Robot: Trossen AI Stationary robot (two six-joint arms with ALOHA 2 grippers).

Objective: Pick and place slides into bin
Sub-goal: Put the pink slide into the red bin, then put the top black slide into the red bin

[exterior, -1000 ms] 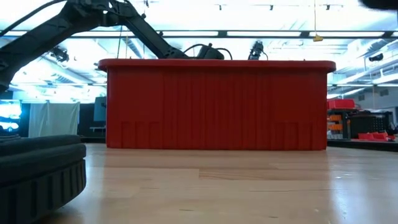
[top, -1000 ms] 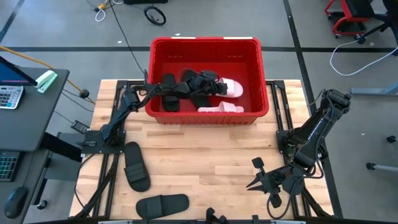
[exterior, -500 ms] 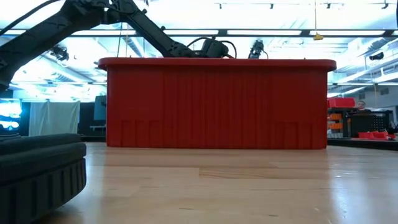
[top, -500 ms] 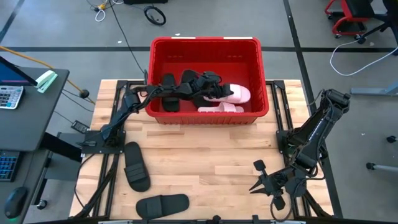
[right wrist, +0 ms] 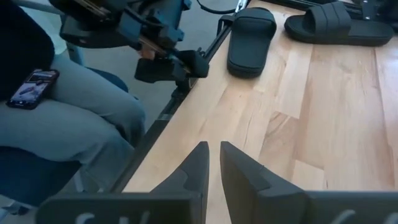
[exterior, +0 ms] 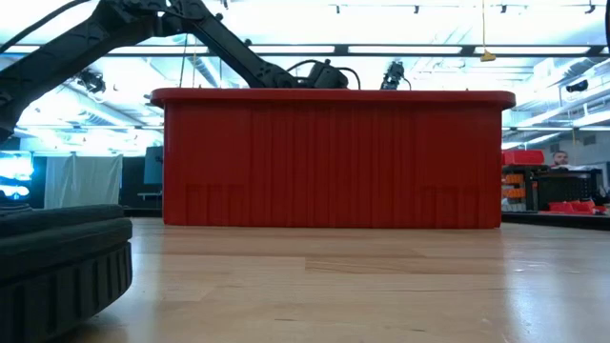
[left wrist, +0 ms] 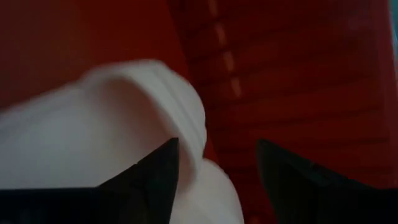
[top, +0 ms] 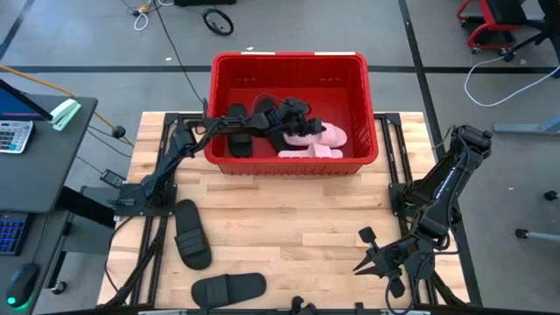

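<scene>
The red bin [top: 289,58] stands at the table's far middle and fills the low view [exterior: 334,162]. Inside it lie two pink slides [top: 328,136] [top: 311,153] and two black slides [top: 238,131]. My left gripper [top: 304,129] is inside the bin, open, with a pink slide [left wrist: 112,124] close in front of it and against one finger [left wrist: 155,180]. Two more black slides [top: 191,232] [top: 227,287] lie flat on the table's near left. My right gripper [top: 363,258] hovers shut and empty over the table's near right. My left gripper stands open with the pink slide's rounded edge [left wrist: 186,124] right beside one finger. I cannot tell whether that finger touches the slide. The other finger [left wrist: 292,186] is clear of it, in front of the bin's red wall [left wrist: 298,74].
A seated person with a phone on the lap [right wrist: 34,87] is beyond the table's edge, seen from the right wrist. The two black slides show there too [right wrist: 252,37] [right wrist: 336,25]. One black slide looms at the low view's left [exterior: 57,267]. Bare wood lies between the bin and the right gripper.
My left gripper has carried a pink slide toward the bin's right wall, then drawn back a little. The slide now lies lower in the bin, beside the other pink slide.
</scene>
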